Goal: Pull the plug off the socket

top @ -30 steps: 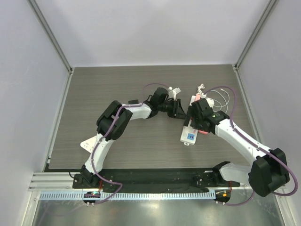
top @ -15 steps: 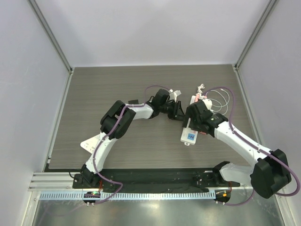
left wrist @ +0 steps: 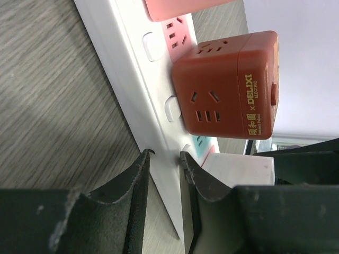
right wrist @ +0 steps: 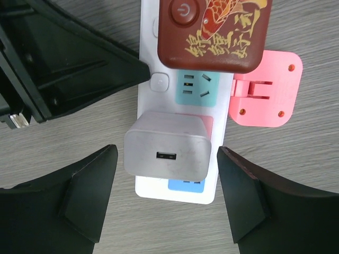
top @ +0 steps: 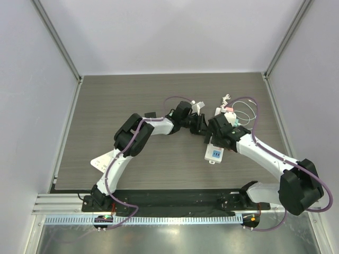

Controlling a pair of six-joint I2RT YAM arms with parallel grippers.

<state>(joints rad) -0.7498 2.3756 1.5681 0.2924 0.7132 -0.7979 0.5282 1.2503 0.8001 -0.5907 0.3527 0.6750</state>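
Red cube (left wrist: 225, 87) reads DELIXI ELECTRIC; left hand (left wrist: 165, 156) pinches strip (left wrist: 132, 69); right hand (right wrist: 167, 152) wide open.

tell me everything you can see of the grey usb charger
The grey USB charger is a rounded, matt, plastic-looking block, its one USB port empty and facing up. It stands plugged into the white power strip between the teal outlet and the blue outlet. The right gripper straddles it, fingers open, a narrow gap each side.
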